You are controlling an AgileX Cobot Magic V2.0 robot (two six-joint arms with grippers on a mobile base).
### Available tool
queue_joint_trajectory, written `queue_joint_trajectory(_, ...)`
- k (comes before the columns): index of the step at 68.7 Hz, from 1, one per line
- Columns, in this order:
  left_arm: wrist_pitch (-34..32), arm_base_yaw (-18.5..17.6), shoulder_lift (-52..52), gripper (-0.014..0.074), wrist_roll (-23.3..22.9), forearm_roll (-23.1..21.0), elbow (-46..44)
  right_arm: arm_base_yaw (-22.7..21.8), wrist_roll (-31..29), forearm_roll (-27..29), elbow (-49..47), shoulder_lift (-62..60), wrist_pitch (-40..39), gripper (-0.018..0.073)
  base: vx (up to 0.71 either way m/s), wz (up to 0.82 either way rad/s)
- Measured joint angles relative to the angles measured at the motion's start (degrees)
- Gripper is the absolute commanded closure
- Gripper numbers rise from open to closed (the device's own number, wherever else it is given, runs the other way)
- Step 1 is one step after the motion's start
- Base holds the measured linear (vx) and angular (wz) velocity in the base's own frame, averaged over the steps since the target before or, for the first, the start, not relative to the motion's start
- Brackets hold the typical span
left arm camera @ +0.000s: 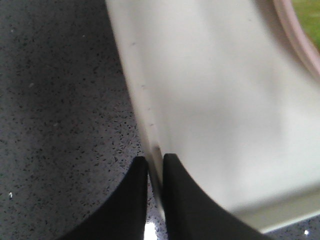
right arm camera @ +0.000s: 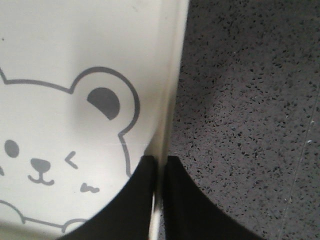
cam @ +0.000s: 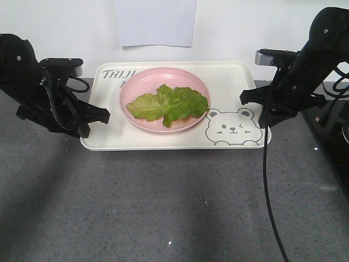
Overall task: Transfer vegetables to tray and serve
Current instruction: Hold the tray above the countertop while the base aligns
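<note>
My left gripper (left arm camera: 155, 165) and right gripper (right arm camera: 160, 165) each pinch a short-side rim of the tray (cam: 240, 82), whose long axis runs straight between them, lettuce (cam: 169, 102) on the pink plate (cam: 136, 82) mid-tray.

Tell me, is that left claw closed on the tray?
Shut: in the wrist view, the left gripper's fingers pinch the tray's rim.

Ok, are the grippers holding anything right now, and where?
Both pinch the tray: left gripper shut on its left rim, right gripper shut on its right rim beside the bear drawing.
</note>
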Motion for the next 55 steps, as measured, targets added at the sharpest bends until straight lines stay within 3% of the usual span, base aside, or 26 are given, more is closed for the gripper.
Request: queue_joint_trajectory(55,0.0,0.0,0.0,0.0603,0.0,0.0,0.0,0.0,0.0,0.0,0.0,0.0,0.0,0.0563,0.00,0.00)
